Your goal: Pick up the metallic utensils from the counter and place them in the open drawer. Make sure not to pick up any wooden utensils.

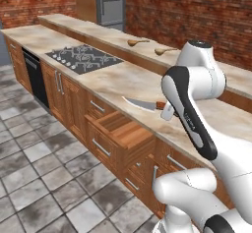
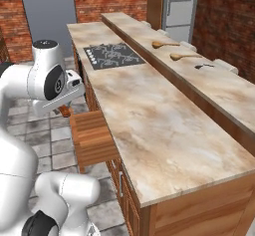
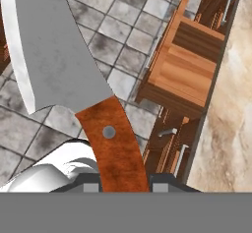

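My gripper (image 3: 120, 185) is shut on the reddish-brown handle of the knife (image 3: 59, 55), whose silver blade hangs over the tiled floor. In the left base view the knife (image 1: 141, 104) juts left from behind my forearm, above the open drawer (image 1: 123, 129). The gripper (image 2: 67, 106) hangs in front of the counter (image 2: 149, 110), well above and on the near side of the drawer (image 2: 92, 135). The drawer (image 3: 189, 70) lies to the blade's upper right. A small thin spoon (image 2: 204, 66) lies on the raised back ledge. Two wooden spoons (image 2: 164, 44) (image 2: 183, 56) lie further along it.
A black cooktop (image 1: 83, 57) is set into the counter (image 1: 113, 79) left of the drawer. The wooden spoons (image 1: 138, 42) (image 1: 165, 51) rest on the back ledge. A steel fridge (image 2: 179, 6) stands at the far end. Cabinet doors and shut drawers line the front over grey tiles.
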